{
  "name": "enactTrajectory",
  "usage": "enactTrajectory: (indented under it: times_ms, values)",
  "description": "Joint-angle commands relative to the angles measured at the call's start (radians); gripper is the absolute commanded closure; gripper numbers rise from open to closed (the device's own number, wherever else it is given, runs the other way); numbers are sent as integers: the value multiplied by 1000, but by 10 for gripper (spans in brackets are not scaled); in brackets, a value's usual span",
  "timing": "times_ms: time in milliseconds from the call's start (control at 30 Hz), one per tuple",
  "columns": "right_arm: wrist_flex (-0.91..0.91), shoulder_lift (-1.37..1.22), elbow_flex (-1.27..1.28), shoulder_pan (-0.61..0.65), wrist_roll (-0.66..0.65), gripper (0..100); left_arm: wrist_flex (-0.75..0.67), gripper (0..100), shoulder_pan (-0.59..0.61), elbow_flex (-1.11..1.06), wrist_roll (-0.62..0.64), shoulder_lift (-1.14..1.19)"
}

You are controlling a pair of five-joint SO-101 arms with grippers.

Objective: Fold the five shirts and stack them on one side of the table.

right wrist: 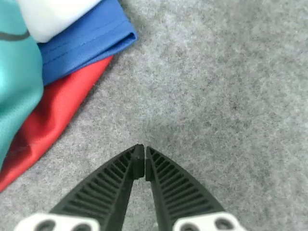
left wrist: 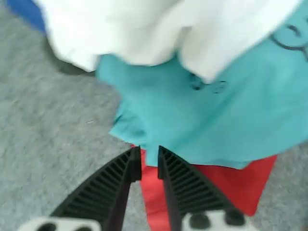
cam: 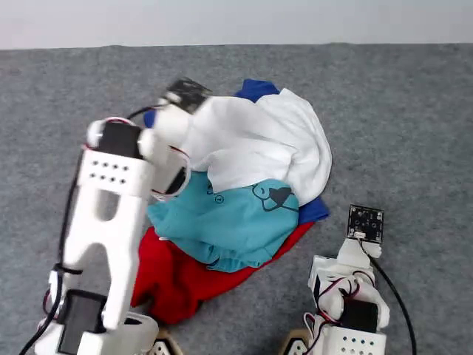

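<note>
Table (cam: 414,111): top covered in grey, felt-like cloth with a fine speckled nap, lying flat. Same grey surface shows close up in both wrist views. Far side: a pale, plain band (cam: 236,22) runs full width beyond the back edge; wall or backdrop, cannot tell.

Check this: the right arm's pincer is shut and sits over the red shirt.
Wrong in one respect: the right pincer is shut, but it sits over bare grey table, beside the red shirt, as the right wrist view shows.
</note>
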State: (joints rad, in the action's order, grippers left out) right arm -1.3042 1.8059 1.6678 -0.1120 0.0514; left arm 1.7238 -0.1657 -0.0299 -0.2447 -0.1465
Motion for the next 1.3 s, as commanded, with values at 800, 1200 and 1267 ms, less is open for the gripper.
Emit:
enactTrajectory:
  times_ms: [800, 1200, 1267]
  values:
    - [-4, 7, 15, 5, -12, 989, -210, 869, -173, -226, -146, 290]
    - [-4, 7, 15, 5, -12, 989, -25, 996, 129, 68, -201, 2]
    - [-4, 7, 15, 5, -12, 989, -29, 996, 215, 128, -201, -78]
